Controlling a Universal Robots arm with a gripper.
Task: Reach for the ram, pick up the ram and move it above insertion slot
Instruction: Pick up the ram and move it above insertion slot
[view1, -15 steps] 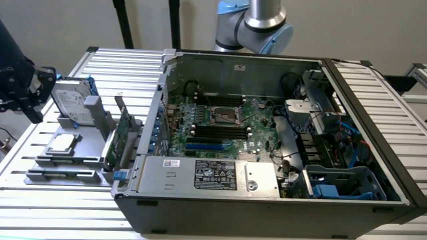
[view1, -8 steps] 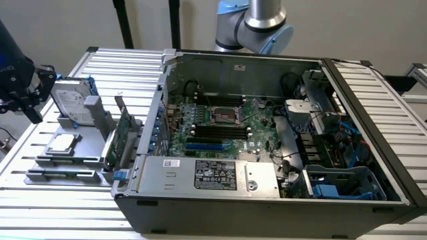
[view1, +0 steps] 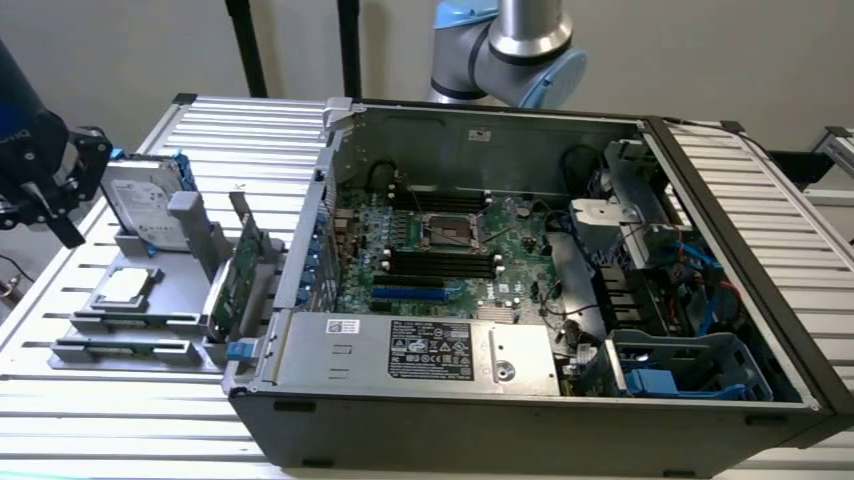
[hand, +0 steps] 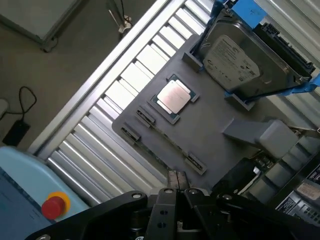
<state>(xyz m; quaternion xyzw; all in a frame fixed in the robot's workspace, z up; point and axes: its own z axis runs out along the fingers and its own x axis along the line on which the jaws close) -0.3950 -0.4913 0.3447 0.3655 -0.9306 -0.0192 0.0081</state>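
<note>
Gripper (hand: 177, 181) held over the grey tray (hand: 210, 145), jaws drawn together, nothing gripped.
The ram (view1: 127, 347), a thin green stick stood on edge, is seated between small clips along the tray's edge farthest from the boxy silver hard drive (hand: 245, 55). A square metal-capped processor (hand: 173, 97) is laid mid-tray. The black insertion slot (view1: 441, 262) is found well apart from the tray, inside the open case (view1: 534, 400).

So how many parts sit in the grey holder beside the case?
4: the hard drive at the far end, the processor in the middle, the ram along the holder's near edge, the green card upright beside the case.
</note>
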